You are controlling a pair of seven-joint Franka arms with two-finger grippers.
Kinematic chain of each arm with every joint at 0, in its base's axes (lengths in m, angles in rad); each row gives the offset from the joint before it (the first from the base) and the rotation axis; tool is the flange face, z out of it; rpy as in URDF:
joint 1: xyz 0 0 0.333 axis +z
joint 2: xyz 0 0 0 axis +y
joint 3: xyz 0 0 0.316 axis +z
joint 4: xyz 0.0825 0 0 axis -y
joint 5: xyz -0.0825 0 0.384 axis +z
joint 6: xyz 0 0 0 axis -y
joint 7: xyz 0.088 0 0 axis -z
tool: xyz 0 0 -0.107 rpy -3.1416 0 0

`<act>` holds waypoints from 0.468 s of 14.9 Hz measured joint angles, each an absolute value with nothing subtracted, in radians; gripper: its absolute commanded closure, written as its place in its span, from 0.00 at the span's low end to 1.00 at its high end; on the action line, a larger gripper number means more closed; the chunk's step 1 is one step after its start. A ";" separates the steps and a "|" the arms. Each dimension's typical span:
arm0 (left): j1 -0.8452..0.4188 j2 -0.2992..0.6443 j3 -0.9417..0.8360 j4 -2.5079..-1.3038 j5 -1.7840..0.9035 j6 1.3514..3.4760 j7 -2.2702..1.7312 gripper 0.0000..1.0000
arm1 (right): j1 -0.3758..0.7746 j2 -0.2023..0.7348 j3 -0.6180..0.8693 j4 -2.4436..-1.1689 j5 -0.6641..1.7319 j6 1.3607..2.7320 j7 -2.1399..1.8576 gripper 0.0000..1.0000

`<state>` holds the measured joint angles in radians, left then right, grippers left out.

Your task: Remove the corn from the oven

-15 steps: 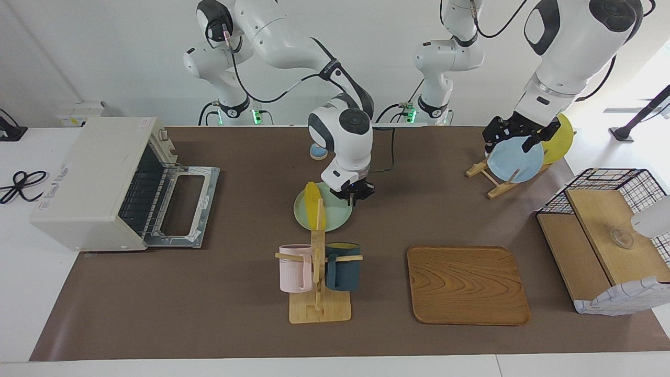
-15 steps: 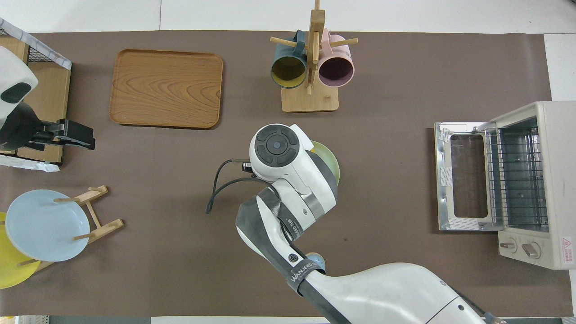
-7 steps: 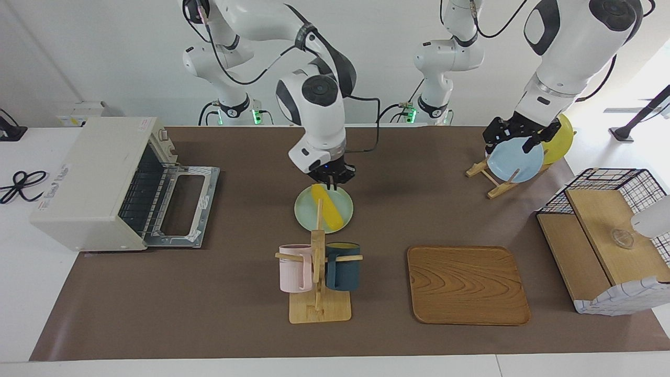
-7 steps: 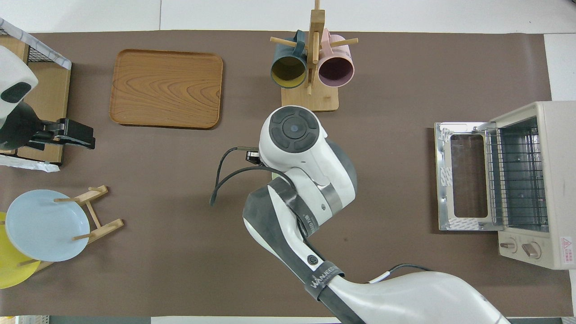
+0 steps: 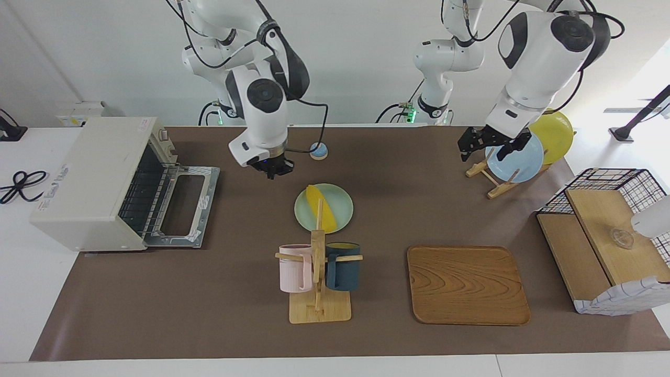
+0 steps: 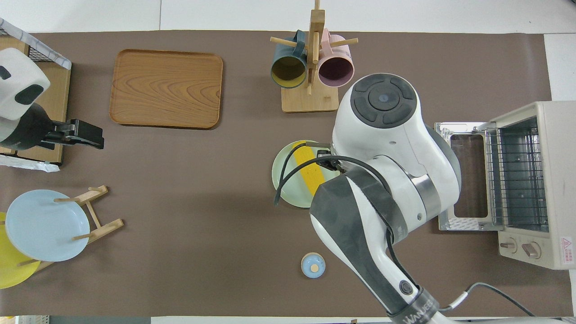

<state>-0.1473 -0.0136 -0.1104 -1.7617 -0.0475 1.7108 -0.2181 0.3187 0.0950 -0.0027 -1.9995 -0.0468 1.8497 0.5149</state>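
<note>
The corn (image 5: 320, 208) lies on the pale green plate (image 5: 340, 220) near the mug rack (image 5: 317, 272), out of the oven (image 5: 104, 183); rigid, light, rounded, probably best pinched mid-cob, while the empty right gripper (image 5: 272, 170) and left gripper (image 5: 487, 148) hang, the right one where I cannot tell its fingers' spread, the left one fully open.

brown table (image 5: 209, 314), oven (image 5: 89, 183), green plate (image 5: 340, 209), mug rack (image 5: 319, 309), wooden tray (image 5: 466, 285), plate stand (image 5: 479, 168), basket (image 5: 644, 183)

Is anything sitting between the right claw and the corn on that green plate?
Nothing visible does. The corn lies uncovered on the green plate, out of the oven. The right claw hangs over bare table between them. The mug rack stands farther from the robots than the plate.
</note>
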 measured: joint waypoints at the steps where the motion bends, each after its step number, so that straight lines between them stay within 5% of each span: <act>1: -0.185 -0.014 -0.112 -1.785 -0.056 1.742 -0.273 0.00 | 0.256 0.085 -0.004 -2.048 -0.047 1.885 0.441 1.00; 7: -0.383 0.022 -0.116 -1.851 -0.097 1.906 -0.527 0.00 | 0.137 0.026 -0.002 -2.281 -0.047 2.169 0.311 1.00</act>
